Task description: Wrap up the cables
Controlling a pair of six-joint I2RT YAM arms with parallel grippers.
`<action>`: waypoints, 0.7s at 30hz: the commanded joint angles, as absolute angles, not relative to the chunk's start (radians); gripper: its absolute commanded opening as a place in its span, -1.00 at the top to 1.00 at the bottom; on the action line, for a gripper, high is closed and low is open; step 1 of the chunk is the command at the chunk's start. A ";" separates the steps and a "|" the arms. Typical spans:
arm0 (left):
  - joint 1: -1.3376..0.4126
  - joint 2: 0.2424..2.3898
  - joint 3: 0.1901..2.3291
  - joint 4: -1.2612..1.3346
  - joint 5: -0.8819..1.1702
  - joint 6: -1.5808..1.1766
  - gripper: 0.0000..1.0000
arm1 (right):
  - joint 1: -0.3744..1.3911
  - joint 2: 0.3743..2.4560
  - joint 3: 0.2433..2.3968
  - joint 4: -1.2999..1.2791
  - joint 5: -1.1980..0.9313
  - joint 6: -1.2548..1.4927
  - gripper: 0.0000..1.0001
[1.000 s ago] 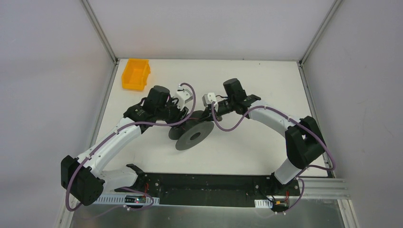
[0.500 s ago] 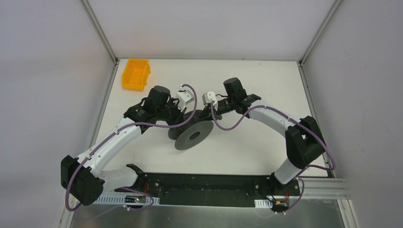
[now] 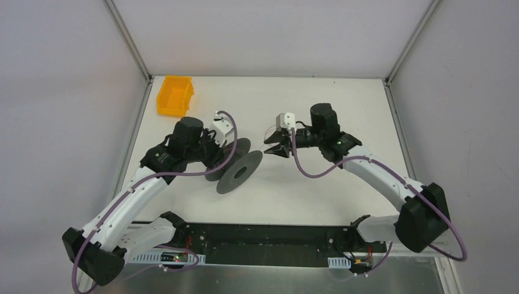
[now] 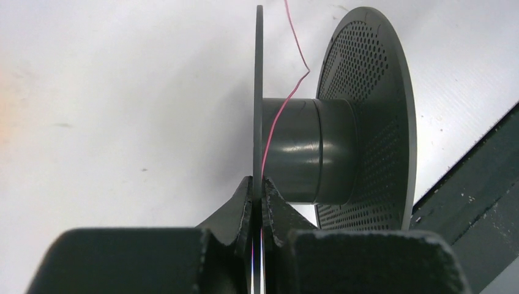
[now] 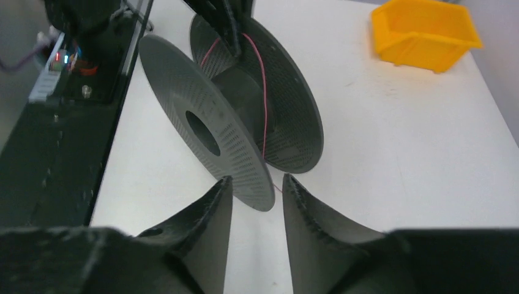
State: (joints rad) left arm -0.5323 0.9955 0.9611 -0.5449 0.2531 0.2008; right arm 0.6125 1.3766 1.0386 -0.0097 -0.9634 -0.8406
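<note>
Moved: right gripper (image 3: pixel 274 147) now sits back from the spool (image 3: pixel 238 169) with a clear gap, where a second ago it was in against the hub; the left arm and spool have shifted a little leftward.
Left gripper (image 4: pixel 257 184): pressed together on the edge of the spool's thin flange, holding it tilted.
Right gripper, wrist view (image 5: pixel 256 184): fingers spread, nothing between them.
Cable (image 4: pixel 269 131): thin red wire lying slack over the hub beside the pinched flange, its free end trailing off toward the right gripper.
Risk: with no tension on it, the loose turn could slide off the hub, or the wire could snag at the left fingers.
Unchanged: yellow bin (image 3: pixel 175 95) stays in the far left corner.
</note>
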 commanded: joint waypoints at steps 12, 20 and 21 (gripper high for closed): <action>-0.492 0.778 1.147 -0.591 0.126 -0.032 1.00 | 0.614 1.242 0.611 0.729 -0.507 -0.103 -0.07; -0.493 0.796 1.248 -0.587 0.113 -0.142 1.00 | 0.626 1.398 0.581 0.980 -0.562 -0.063 -0.07; -0.492 0.796 1.255 -0.583 0.115 -0.153 1.00 | 0.636 1.422 0.579 1.017 -0.567 -0.050 -0.06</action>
